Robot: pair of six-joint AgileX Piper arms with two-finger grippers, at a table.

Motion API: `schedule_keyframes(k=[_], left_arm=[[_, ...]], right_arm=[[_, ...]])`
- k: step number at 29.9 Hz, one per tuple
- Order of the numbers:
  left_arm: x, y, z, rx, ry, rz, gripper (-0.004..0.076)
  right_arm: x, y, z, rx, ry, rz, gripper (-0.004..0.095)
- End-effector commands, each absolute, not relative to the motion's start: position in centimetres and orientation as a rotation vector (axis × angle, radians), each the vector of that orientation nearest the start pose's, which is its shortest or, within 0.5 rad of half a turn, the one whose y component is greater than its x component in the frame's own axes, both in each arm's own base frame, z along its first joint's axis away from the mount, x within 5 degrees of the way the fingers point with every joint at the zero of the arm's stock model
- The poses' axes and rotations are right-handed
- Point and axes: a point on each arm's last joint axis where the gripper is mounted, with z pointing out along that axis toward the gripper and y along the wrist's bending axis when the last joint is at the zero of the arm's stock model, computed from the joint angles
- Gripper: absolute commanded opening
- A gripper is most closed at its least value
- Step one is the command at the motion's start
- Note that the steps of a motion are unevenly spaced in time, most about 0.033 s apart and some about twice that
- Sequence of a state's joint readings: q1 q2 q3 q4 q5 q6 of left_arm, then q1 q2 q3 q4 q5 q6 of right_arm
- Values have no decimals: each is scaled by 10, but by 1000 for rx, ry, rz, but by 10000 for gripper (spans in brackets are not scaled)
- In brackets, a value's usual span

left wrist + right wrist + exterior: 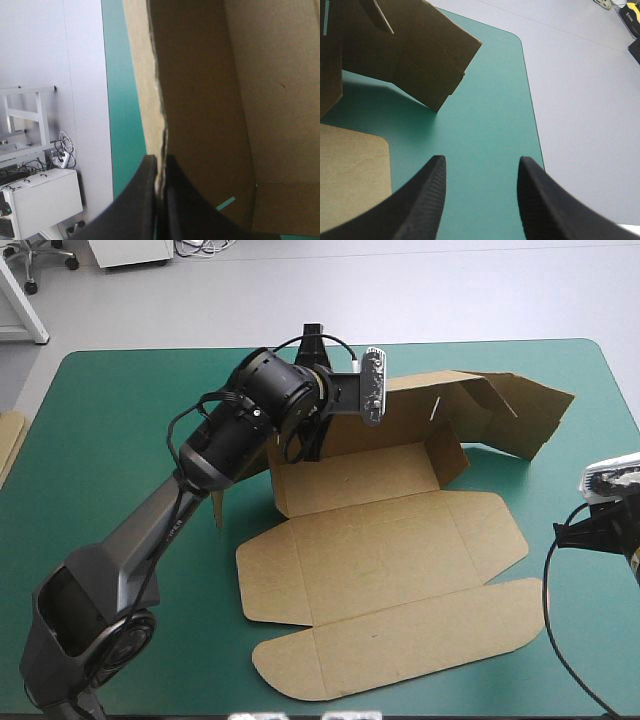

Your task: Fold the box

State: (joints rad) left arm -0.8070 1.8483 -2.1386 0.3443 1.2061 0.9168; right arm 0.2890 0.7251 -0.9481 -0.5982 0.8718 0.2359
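Observation:
The brown box (385,570) lies mid-table, its lid panels flat toward the front and its back walls raised. A bent wall section (510,410) stands at the far right. My left arm (270,390) reaches over the back wall's left end. In the left wrist view my left gripper (160,197) is shut on the box, a thin board edge (159,105) pinched between the black fingers. My right gripper (481,187) stands open over bare cover beside the box's right side (415,55), holding nothing. In the high view the right gripper (578,532) is near the table's right edge.
A strip of more brown board (8,440) shows at the table's left edge. The teal-green cover (110,430) lies bare left of the box and along the right edge (485,110). The table's rounded far right corner (519,40) is ahead of my right gripper.

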Motion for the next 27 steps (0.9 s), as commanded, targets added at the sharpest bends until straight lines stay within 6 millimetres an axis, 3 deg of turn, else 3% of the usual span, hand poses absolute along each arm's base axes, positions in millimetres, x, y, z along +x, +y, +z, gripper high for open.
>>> schedule_keyframes(k=[1,8,17,27], left_arm=[[286,-264,464,1647,1510,486,-10],[291,-267,462,1491,1549,513,-10],[283,-291,406,1540,1454,582,-10],[271,-291,376,1449,1456,545,-10]], right_arm=[[125,-6,417,-199,1892,-423,426],[126,-4,420,-214,1848,-402,426],[127,-3,421,-222,1835,-400,426],[127,-2,422,-226,1822,-389,426]])
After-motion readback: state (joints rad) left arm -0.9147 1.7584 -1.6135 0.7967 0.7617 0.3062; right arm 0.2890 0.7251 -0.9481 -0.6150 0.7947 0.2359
